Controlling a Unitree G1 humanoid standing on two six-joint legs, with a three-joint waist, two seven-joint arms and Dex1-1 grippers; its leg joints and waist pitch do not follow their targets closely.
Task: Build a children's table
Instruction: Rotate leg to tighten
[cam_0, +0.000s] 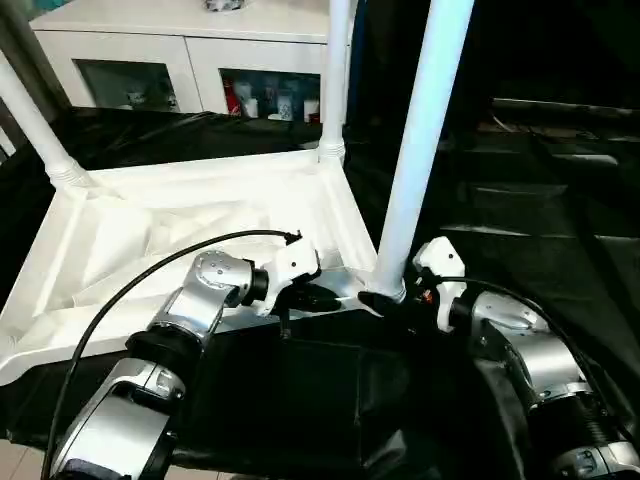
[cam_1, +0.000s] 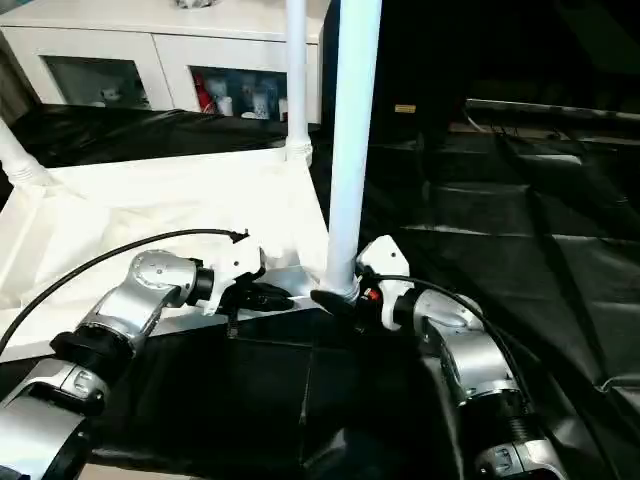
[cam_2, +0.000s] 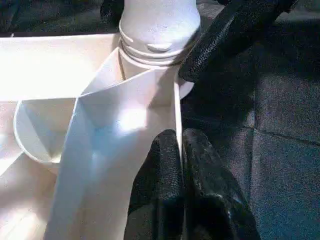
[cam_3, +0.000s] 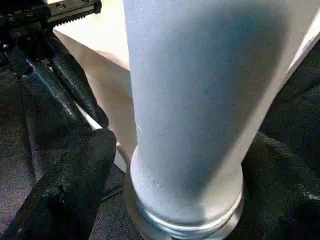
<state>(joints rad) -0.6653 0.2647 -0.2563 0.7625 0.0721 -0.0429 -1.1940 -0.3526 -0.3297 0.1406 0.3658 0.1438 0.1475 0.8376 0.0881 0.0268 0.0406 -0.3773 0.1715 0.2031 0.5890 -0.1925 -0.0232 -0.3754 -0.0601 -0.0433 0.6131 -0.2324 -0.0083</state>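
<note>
The white table top (cam_0: 150, 225) lies upside down on the black-covered work table. Three white legs stand up from its corner sockets: one at the far left (cam_0: 30, 120), one at the far corner (cam_0: 337, 70), and one at the near right corner (cam_0: 420, 130). My left gripper (cam_0: 325, 297) is shut on the thin rim (cam_2: 176, 100) of the top, right beside that near socket. My right gripper (cam_0: 385, 300) sits at the base of the near leg (cam_3: 190, 100), with a black finger (cam_3: 65, 190) on either side, still open around it just above the socket.
A white cabinet (cam_0: 180, 40) with glass doors stands behind the work table. The black cover (cam_0: 560, 200) stretches wide to the right of the table top. A black cable (cam_0: 130, 285) loops over my left forearm.
</note>
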